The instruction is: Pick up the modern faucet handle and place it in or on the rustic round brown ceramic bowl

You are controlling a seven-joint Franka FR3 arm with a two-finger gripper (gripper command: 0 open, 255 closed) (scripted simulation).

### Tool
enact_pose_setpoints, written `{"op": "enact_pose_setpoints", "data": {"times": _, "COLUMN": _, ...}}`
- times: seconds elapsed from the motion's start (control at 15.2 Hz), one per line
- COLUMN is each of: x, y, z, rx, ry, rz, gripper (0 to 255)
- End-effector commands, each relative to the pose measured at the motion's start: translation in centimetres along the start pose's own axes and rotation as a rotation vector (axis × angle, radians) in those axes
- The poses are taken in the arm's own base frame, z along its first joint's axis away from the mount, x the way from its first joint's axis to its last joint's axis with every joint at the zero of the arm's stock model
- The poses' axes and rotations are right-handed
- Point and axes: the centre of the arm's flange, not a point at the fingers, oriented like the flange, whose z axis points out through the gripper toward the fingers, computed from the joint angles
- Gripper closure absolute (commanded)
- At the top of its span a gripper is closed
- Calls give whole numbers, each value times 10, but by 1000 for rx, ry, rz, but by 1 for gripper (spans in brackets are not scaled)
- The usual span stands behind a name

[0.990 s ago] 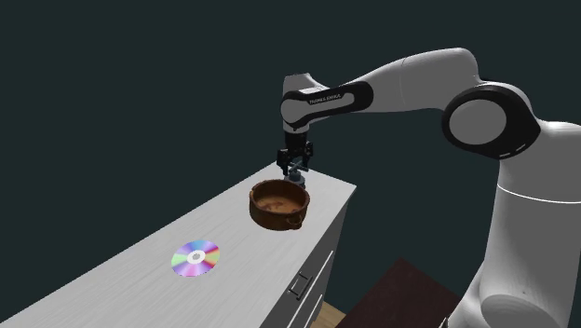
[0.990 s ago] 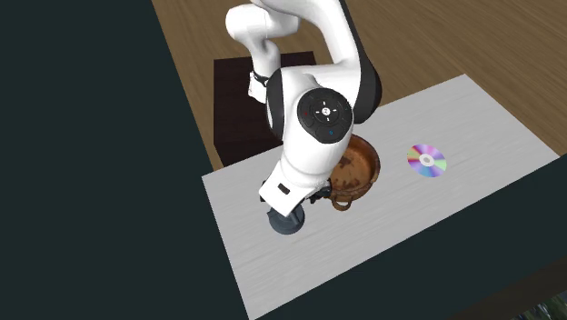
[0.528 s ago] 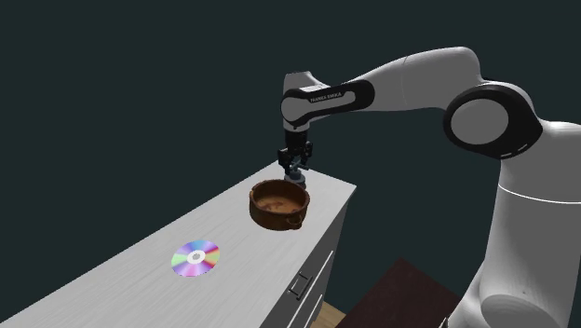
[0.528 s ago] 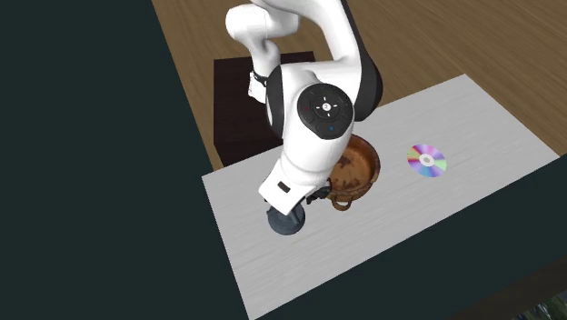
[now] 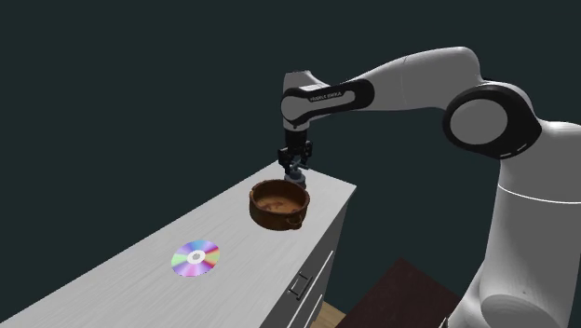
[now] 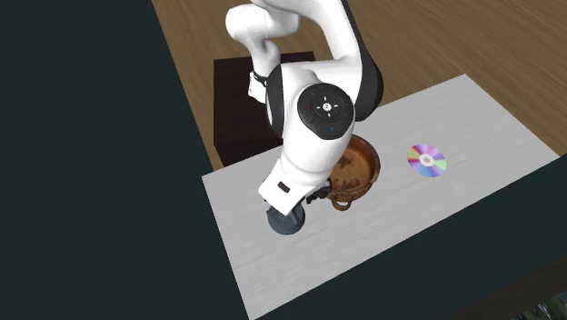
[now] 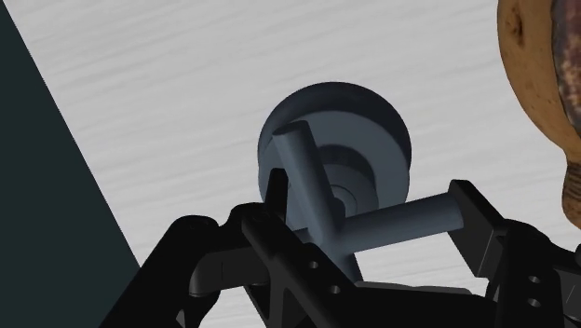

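Observation:
The faucet handle (image 7: 335,158) is dark grey-blue, with a round base and crossed levers, and stands upright on the white countertop (image 7: 168,112). My gripper (image 7: 372,219) is shut on it: one finger (image 7: 275,191) presses a lever stub and the other (image 7: 477,216) caps the end of a side lever. In the shoulder view my gripper (image 5: 296,166) hangs straight down just behind the brown bowl (image 5: 277,203). The second exterior view shows the handle's base (image 6: 286,221) under the hand, beside the bowl (image 6: 362,164). The bowl's rim (image 7: 540,84) lies close beside the handle.
A shiny CD (image 5: 195,257) lies flat on the countertop (image 5: 121,289), well away from the bowl; it also appears as CD (image 6: 426,161). The counter's end edge and drawers (image 5: 317,270) are near the bowl. A dark stand (image 6: 238,100) sits on the wooden floor.
The fingers, open a second ago, have closed onto the faucet handle. The arm, bowl and CD have stayed where they were.

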Motion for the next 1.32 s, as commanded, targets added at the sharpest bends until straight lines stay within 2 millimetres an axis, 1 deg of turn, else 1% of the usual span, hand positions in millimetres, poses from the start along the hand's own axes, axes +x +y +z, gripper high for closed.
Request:
{"op": "enact_pose_setpoints", "data": {"times": 0.0, "x": -1, "y": 1, "z": -8, "rx": 0, "ry": -3, "rz": 0, "gripper": 255}}
{"op": "enact_pose_setpoints", "data": {"times": 1.25, "x": -5, "y": 9, "z": -108, "rx": 0, "ry": -3, "rz": 0, "gripper": 255}}
